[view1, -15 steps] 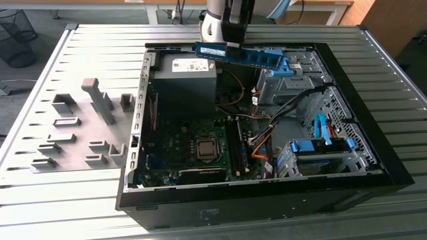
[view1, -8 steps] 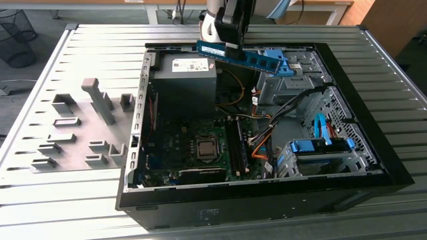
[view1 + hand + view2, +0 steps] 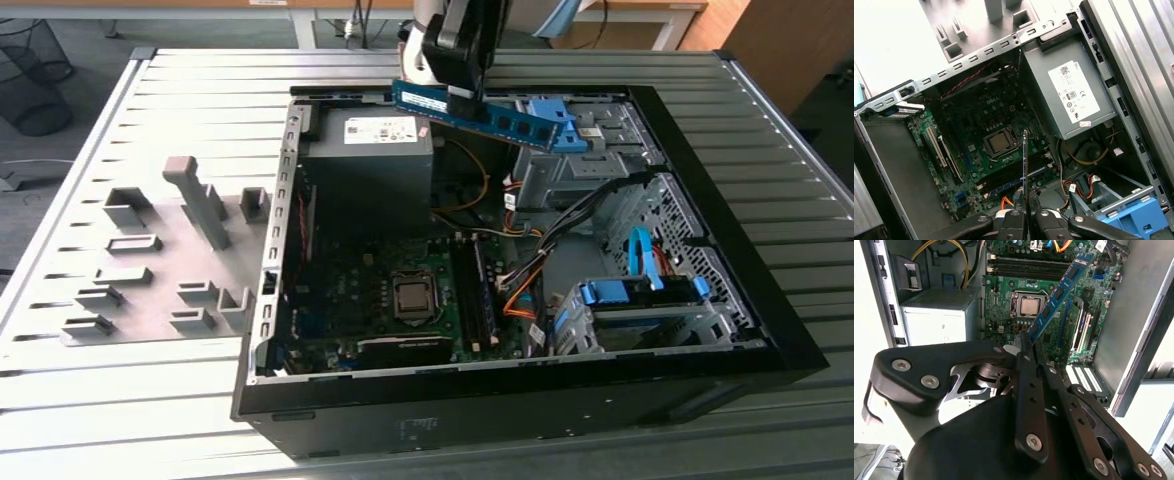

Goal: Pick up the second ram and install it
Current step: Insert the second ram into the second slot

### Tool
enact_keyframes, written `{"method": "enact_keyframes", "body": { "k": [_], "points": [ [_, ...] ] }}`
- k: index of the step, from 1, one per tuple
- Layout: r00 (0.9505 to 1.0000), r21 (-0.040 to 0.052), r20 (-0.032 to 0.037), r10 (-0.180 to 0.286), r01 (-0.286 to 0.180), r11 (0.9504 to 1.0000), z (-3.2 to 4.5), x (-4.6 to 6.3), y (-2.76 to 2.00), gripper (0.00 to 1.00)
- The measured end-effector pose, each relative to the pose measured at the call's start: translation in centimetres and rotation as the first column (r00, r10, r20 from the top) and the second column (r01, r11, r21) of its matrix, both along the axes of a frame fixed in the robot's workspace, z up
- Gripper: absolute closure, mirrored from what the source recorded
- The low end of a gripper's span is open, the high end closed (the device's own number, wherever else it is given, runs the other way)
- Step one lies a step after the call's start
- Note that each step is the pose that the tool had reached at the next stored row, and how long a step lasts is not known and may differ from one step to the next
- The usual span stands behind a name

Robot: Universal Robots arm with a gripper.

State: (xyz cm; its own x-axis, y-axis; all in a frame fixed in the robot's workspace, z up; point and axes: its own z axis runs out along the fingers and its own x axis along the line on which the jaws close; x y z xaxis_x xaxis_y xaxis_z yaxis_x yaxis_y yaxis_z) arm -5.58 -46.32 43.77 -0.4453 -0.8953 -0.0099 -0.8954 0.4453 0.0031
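Note:
The second ram (image 3: 497,120) is a blue-green stick with dark chips, held in the air above the back of the open computer case (image 3: 747,300). My gripper (image 3: 461,98) is shut on it near its middle. In the second wrist view the ram (image 3: 1059,292) slants out from the closed fingertips (image 3: 1025,347) over the green motherboard (image 3: 1004,315). The first wrist view shows the ram (image 3: 1025,165) edge-on, rising from my gripper (image 3: 1025,212) above the long memory slots (image 3: 1014,181) beside the processor socket (image 3: 999,143).
A grey power supply (image 3: 367,170) fills the case's back corner at the exterior view's left. Blue drive-bay clips (image 3: 641,290) and orange cables (image 3: 527,290) lie at the exterior view's right. Grey fixture blocks (image 3: 160,270) stand on the slatted table outside the case.

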Motion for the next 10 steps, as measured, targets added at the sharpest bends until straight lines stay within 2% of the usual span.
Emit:
{"method": "enact_keyframes", "body": {
  "k": [10],
  "points": [
    [1.0, -0.0006, -0.0001, -0.009, 0.009, 1.0, 0.0, -0.01, 0.0, 0.86]
  ]
}}
